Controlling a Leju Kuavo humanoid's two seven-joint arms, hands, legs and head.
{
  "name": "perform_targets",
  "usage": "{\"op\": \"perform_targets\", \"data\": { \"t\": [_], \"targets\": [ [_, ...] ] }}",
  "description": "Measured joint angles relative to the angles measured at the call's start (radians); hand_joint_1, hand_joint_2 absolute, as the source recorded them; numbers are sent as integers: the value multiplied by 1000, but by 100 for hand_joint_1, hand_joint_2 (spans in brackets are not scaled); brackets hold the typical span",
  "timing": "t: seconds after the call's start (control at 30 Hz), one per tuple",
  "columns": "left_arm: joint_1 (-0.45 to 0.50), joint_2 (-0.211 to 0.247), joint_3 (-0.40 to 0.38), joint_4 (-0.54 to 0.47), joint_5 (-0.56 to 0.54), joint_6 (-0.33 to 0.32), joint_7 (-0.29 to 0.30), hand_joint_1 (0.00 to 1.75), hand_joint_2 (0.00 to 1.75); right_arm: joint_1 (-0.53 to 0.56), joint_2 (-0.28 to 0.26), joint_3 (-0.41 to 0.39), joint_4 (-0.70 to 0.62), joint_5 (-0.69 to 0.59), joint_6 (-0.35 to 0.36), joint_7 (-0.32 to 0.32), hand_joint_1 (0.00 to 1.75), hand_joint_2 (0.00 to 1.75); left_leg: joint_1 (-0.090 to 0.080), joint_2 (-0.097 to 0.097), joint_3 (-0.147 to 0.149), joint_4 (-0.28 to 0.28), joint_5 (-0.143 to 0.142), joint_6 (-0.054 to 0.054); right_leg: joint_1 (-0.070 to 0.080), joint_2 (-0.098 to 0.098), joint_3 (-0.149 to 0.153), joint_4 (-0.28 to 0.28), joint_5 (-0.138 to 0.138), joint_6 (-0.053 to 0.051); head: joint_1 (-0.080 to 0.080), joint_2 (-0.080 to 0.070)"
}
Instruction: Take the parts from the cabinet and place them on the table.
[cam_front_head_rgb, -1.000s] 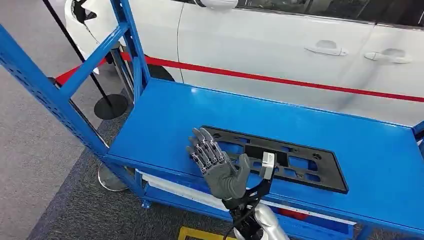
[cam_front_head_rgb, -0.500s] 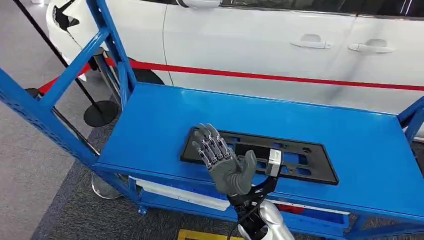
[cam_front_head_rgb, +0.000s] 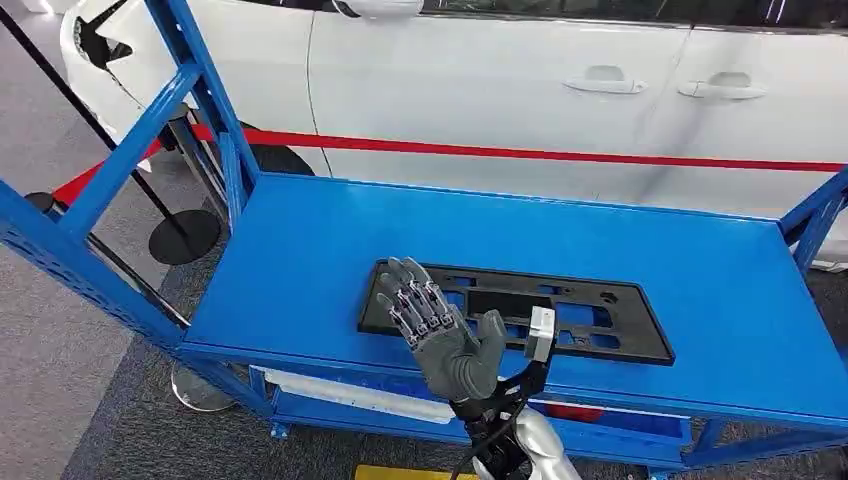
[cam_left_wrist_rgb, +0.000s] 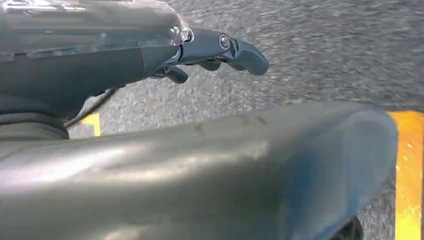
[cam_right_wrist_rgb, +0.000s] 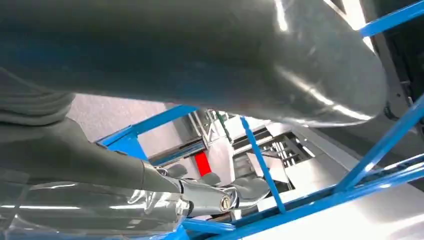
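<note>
Flat black slotted plastic part (cam_front_head_rgb: 520, 310) lies on glossy blue table (cam_front_head_rgb: 300, 260).

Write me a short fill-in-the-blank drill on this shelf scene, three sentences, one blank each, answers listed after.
1. The black plastic frame lies flat on the ______ shelf.
2. The right hand is raised over the frame's near edge with its fingers spread, holding ______.
3. Behind the shelf stands a white car with a ______ stripe along its doors.

Missing words: blue; nothing; red
</note>
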Motion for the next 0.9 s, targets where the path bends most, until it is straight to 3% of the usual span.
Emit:
{"op": "perform_targets", "data": {
  "t": [0.03,0.07,0.13,0.17,0.2,0.23,0.27,0.33,0.37,0.47,0.53,0.6,0.67,0.7,0.73,0.77,0.83,0.87,0.9],
  "targets": [
    [0,0,0,0,-1,0,0,0,0,1,0,0,-3,2,0,-1,0,0,2,1,3,-4,3,6,-4,-6,-3,16,-14,5,2,0],
    [-1,0,0,0,-1,0,0,0,0,-1,0,0,-8,3,0,-1,0,0,2,2,3,-5,3,13,-3,-10,-26,61,-46,8,2,0],
    [-2,-2,1,0,-1,0,0,0,0,1,0,0,-7,5,1,-1,0,0,0,4,2,-4,2,17,-5,-11,-105,224,-122,15,2,0],
    [-1,-1,1,0,-1,0,0,0,0,3,0,0,-7,6,1,-1,0,0,-1,4,1,-4,1,17,-6,-11,-141,292,-143,16,2,0],
    [0,-1,2,0,-1,0,0,0,0,3,0,0,-7,7,0,-1,0,0,-2,5,2,-4,1,17,-6,-12,-157,317,-139,16,2,0],
    [-1,-1,2,0,-2,0,1,0,0,3,0,-1,-7,11,-1,-1,0,0,-2,5,3,-4,0,18,-6,-13,-148,290,-109,14,2,0],
    [-1,-1,2,0,-2,0,2,0,0,2,0,-1,-8,14,-4,0,0,175,-3,4,6,-4,-1,17,-6,-13,-115,220,-63,10,2,0],
    [-1,-2,2,0,-3,0,3,0,0,0,0,-2,-11,34,-36,15,0,175,-4,3,14,-4,-5,14,-2,-18,-20,29,24,-7,2,0],
    [-1,-4,2,0,-4,0,4,0,0,-2,0,-2,-13,47,-52,21,0,175,-10,4,13,-3,-7,11,5,-22,-8,5,6,-9,2,0],
    [-2,-4,3,0,-4,2,5,0,0,-1,0,-2,-15,72,-77,30,0,175,-6,7,13,-6,-6,-6,10,-18,-13,1,12,-14,2,0],
    [-4,-3,3,0,-4,3,5,0,0,0,2,-2,-18,74,-79,32,0,175,-7,6,13,2,-17,-19,-4,-20,-5,-16,21,-26,2,0],
    [-4,-3,4,0,-4,3,5,0,0,-2,5,-2,-19,76,-79,32,0,175,-6,4,-30,104,-83,-25,-4,-19,-4,-17,21,-35,0,0],
    [-3,-3,5,0,-4,3,5,0,0,1,5,-2,-19,77,-80,32,0,175,-2,4,-108,269,-155,-32,-3,-19,-6,-17,20,-36,0,0],
    [-2,-3,5,0,-4,3,5,0,0,2,5,-2,-18,84,-88,33,0,175,-1,4,-131,314,-161,-34,-3,-19,-6,-16,20,-36,0,0],
    [-1,-3,6,0,-4,3,5,0,0,4,5,-2,-19,102,-105,33,0,175,0,4,-128,304,-141,-35,-3,-17,-4,-16,19,-37,0,0],
    [-1,-3,8,0,-4,3,2,0,0,6,4,-2,-19,130,-132,29,0,175,2,4,-104,248,-102,-35,-3,-15,-3,-14,18,-36,0,0],
    [-1,-2,11,0,-4,3,-3,0,0,15,2,-2,-25,200,-187,10,0,175,4,4,-16,64,-7,-32,-3,-12,3,-10,12,-30,0,0],
    [0,-2,13,0,-4,2,-6,0,0,19,-1,-2,-32,237,-213,0,0,175,4,2,11,8,-9,-27,-1,-12,2,-7,8,-25,0,0],
    [0,-2,14,0,-4,1,-7,0,0,21,-4,-2,-37,278,-240,-6,0,175,-1,1,14,-4,-10,-23,3,-10,-2,-1,6,-21,0,0]
  ]
}}
